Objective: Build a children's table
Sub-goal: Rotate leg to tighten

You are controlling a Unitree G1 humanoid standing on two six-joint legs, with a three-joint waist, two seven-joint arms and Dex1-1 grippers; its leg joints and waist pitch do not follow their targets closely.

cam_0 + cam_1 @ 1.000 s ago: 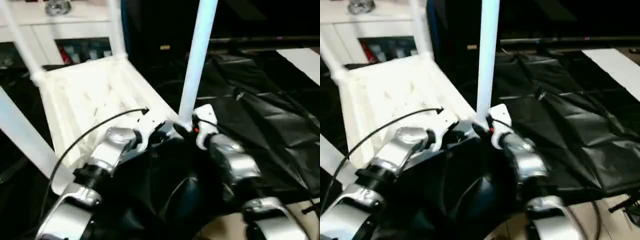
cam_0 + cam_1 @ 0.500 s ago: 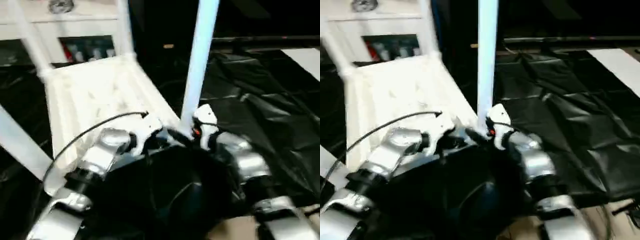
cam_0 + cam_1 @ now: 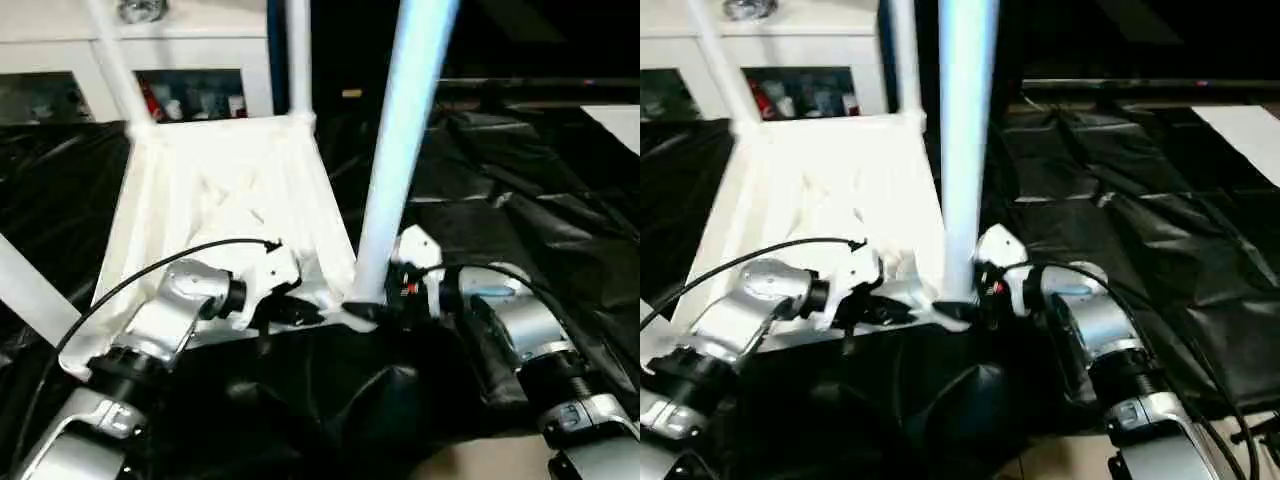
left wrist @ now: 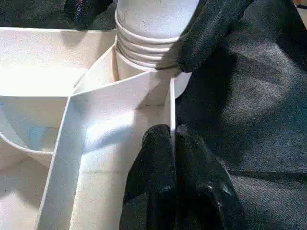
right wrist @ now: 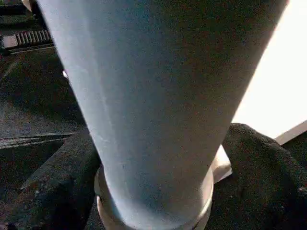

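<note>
Left wrist view: the left hand point(image 4: 175, 158) has its two black fingers pressed together on a thin rib wall of the tabletop point(image 4: 96, 143), just beside the corner socket point(image 4: 144, 72).
Right wrist view: the right hand point(image 5: 158, 187) has a dark finger on either side of the leg point(image 5: 158, 96), clamped round its base where it meets the socket.
Key relation: the leg's long axis stands nearly upright, rising from the near corner socket between the two hands; the right hand point(image 3: 385, 290) holds it directly, while the left hand point(image 3: 290, 305) steadies the tabletop just beside it. I judge the coming move to be a push or twist along that upright axis.
Seating: ridged rings at the leg's base point(image 4: 144, 45) sit above the socket's rim, so it looks not fully home.
Tabletop: white plastic, lying underside up on black sheeting point(image 3: 520, 210), ribs showing.
Other legs: two stand upright at the far corners point(image 3: 297, 60) point(image 3: 115, 65); a third point(image 3: 30, 290) rises at the near left corner.
Leg's look: long, white, round.
Behind: a white cabinet point(image 3: 200, 45).
</note>
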